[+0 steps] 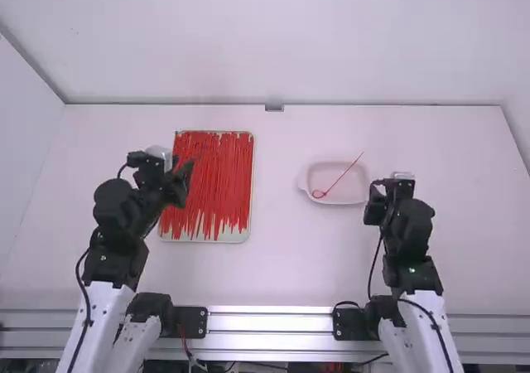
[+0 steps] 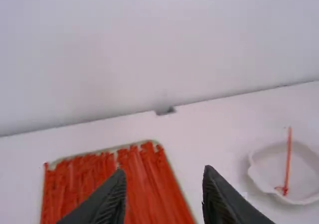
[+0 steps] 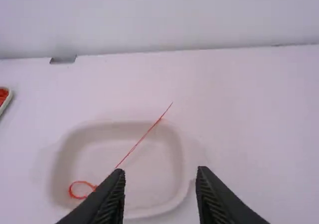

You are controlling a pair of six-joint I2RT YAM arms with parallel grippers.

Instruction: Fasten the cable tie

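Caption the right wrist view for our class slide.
Open right tool hovers before white dish holding one looped red cable tie.

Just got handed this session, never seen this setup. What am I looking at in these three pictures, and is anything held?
Two robot arms stand at a white table. The high view looks down from behind them; the other two come from a camera on each wrist, with that arm's black fingers at the bottom. The left gripper is open over a tray of loose red cable ties; the right gripper is open near a white dish holding one looped tie. Nothing is held.
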